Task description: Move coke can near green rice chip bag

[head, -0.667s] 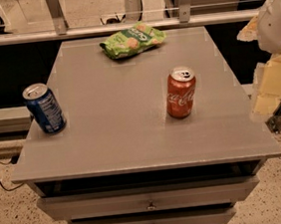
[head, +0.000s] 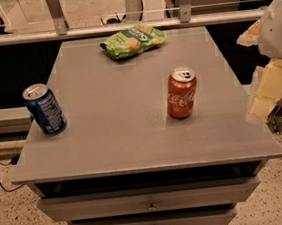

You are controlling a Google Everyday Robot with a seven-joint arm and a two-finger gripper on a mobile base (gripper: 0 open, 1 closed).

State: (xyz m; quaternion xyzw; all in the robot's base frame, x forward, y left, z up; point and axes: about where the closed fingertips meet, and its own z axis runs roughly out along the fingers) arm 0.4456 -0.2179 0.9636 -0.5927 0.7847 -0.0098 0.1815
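Grey-topped drawer cabinet (head: 118, 137) on speckled floor, railing behind. Off its right edge, pale gripper (head: 263, 99), carrying nothing; spread wide open. To the gripper's left and apart from it, coke can (head: 181, 93): stands upright, red with white script, silver top, no dents visible. Farther left and beyond the can, near the far edge, green rice chip bag (head: 132, 40), lying flat, well apart from the can. Farthest left, blue soda can (head: 44, 109). Looks not begun: reaching, grasping, carrying toward the bag and setting down all left.
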